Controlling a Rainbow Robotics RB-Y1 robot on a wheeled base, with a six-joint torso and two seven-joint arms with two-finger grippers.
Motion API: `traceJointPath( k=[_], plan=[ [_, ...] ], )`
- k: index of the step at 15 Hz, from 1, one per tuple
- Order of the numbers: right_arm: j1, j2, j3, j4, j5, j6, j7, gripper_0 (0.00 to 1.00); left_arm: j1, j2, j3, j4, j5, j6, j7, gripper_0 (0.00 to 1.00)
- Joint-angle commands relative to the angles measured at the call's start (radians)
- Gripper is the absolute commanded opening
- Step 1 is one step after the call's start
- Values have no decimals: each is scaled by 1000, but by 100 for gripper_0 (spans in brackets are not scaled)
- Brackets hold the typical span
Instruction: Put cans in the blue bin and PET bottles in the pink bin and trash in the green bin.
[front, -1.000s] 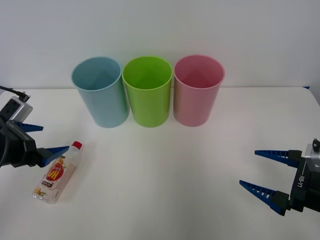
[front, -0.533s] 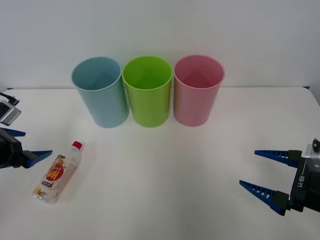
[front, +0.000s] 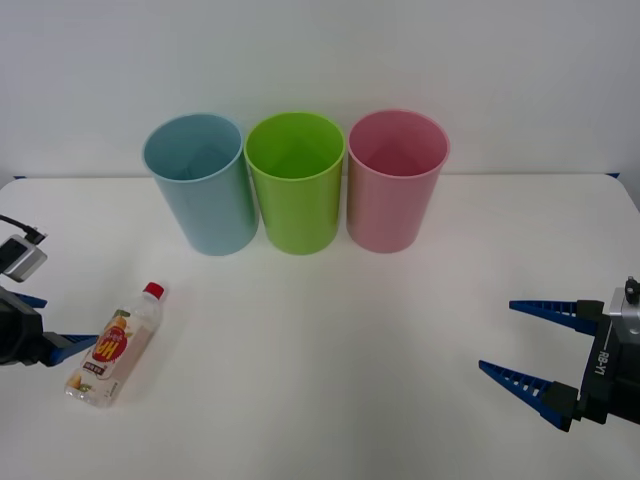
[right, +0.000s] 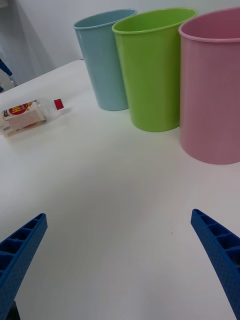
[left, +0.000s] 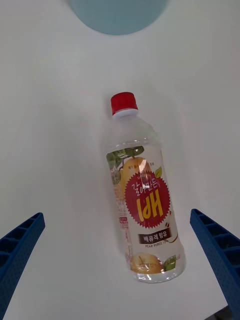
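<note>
Bottle (left: 142, 197) labelled "PEAR PUREE 1%" lies flat beneath the wide-open, empty left gripper (left: 120, 270); right gripper (front: 535, 345) likewise.

Open table (front: 330, 340) before bins (front: 296, 182)

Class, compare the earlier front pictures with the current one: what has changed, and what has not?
The left gripper drew back toward the table's left edge and nearer the robot, fingers open, holding nothing. The bottle, the three bins and the right gripper kept their places.
</note>
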Motion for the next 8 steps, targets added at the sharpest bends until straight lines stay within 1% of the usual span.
traceJointPath(
  k=[1,5,8],
  plan=[
    [0,0,0,0,0,0,0,100,5,-1,-3,8,3,0,2,100],
    [0,0,0,0,0,0,0,100,31,-1,-2,22,3,0,4,100],
    [0,0,0,0,0,0,0,100,35,-9,-16,51,23,0,5,100]
  ],
)
